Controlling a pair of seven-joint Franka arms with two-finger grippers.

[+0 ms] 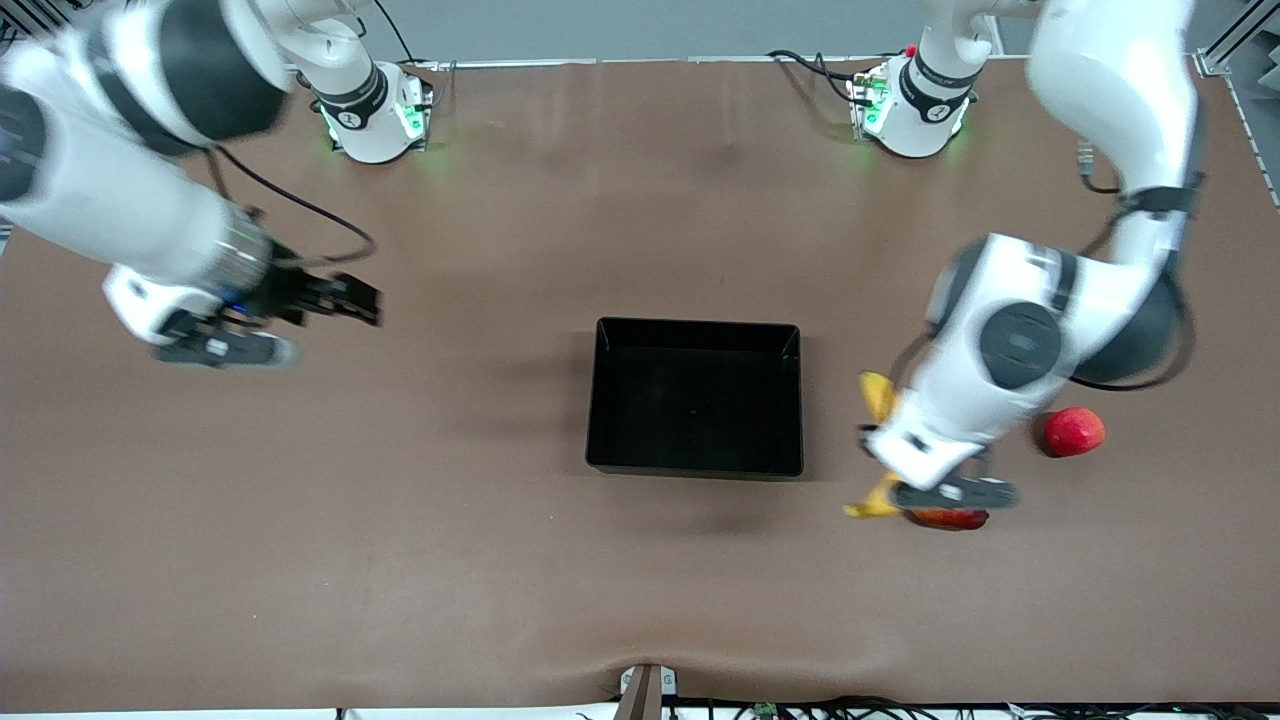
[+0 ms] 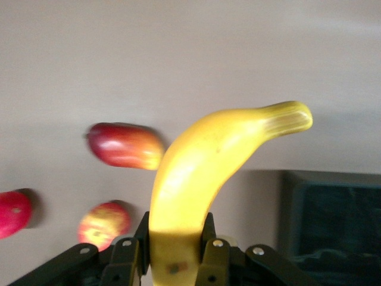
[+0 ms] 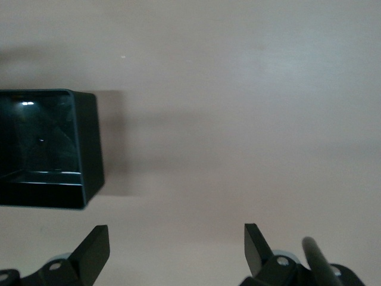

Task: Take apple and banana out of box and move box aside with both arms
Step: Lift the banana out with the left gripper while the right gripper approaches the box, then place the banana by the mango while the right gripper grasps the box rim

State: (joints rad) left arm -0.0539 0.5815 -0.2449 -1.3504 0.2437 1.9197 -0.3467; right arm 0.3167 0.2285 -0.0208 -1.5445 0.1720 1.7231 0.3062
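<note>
Banana [image 2: 202, 173]: light, soft-skinned, bruisable, clamped near its middle by left gripper [image 2: 175, 253] above table beside empty box [image 1: 695, 397]; apple [image 2: 104, 223] lies below; right gripper [image 3: 177, 249] spread wide, empty, waiting; box rigid, glossy, best taken by opposite walls.

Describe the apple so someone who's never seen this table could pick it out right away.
Start at the black box in the middle of the table and look toward the left arm's end, where the left gripper holds the banana over three loose fruits. In the left wrist view, the apple is the small round one, red mottled with yellow, unlike the plain red round fruit and the elongated red-yellow fruit.
</note>
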